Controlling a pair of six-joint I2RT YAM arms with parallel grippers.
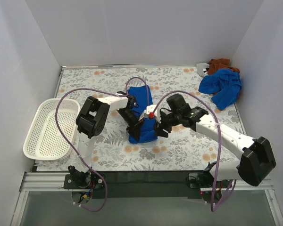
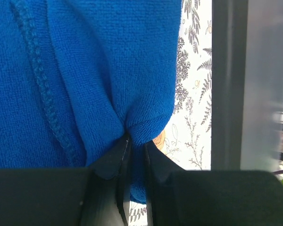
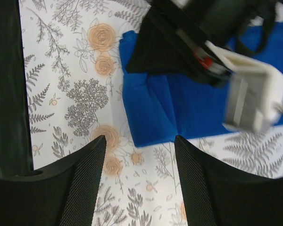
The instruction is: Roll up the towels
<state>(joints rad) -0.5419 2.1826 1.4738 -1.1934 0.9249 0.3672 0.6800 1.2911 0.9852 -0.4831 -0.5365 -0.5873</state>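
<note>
A dark blue towel (image 1: pixel 142 115) lies partly folded in the middle of the floral table. My left gripper (image 1: pixel 135 126) is shut on a pinch of its near edge; in the left wrist view the cloth (image 2: pixel 94 70) bunches between the two black fingers (image 2: pixel 112 162). My right gripper (image 1: pixel 159 128) is open and empty, hovering just right of the towel's near end; its wrist view shows the towel (image 3: pixel 155 110) ahead of the spread fingers (image 3: pixel 87 165). A second blue towel (image 1: pixel 222 85) and a brown one (image 1: pixel 220 64) lie crumpled at the back right.
A white mesh basket (image 1: pixel 51 128) sits at the left edge. White walls close in the table on three sides. A small white object (image 1: pixel 201 68) lies beside the brown towel. Purple cables loop over both arms.
</note>
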